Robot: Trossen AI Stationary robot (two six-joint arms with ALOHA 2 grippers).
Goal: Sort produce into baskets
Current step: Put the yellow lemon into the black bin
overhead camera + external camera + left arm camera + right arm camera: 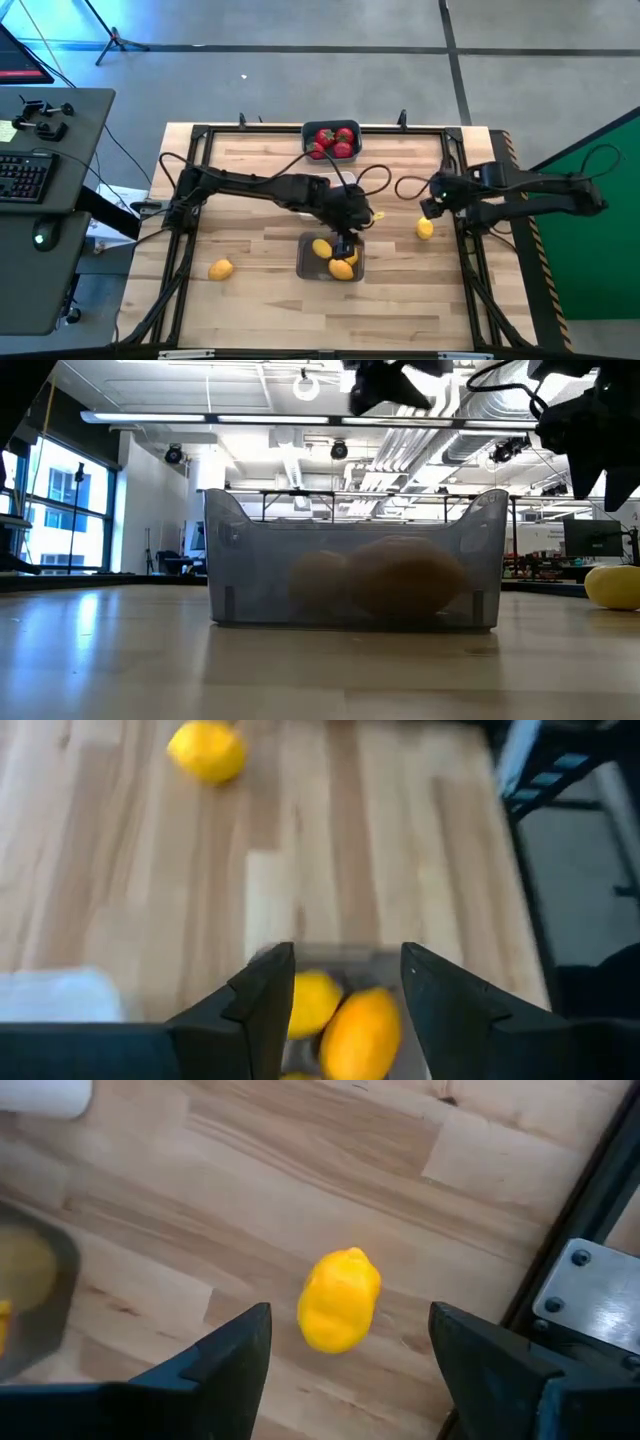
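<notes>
The translucent dark grey basket (330,258) stands at the table's middle near side with lemons (312,1002) in it. It also shows in the low view (350,575). My left gripper (343,238) hangs open just above it, holding nothing. My right gripper (430,208) is open above a lemon (340,1300) lying on the table at the right, its fingers on either side and clear of it. The dark blue-grey basket (333,140) with red strawberries (335,138) stands at the far edge. A corner of the white basket (60,995) shows in the left wrist view. No carrots show clearly.
Another lemon (221,268) lies loose on the table at the near left. The table's black frame rails (470,250) run along its edges, close beside my right gripper. Cables (385,185) hang over the middle of the table.
</notes>
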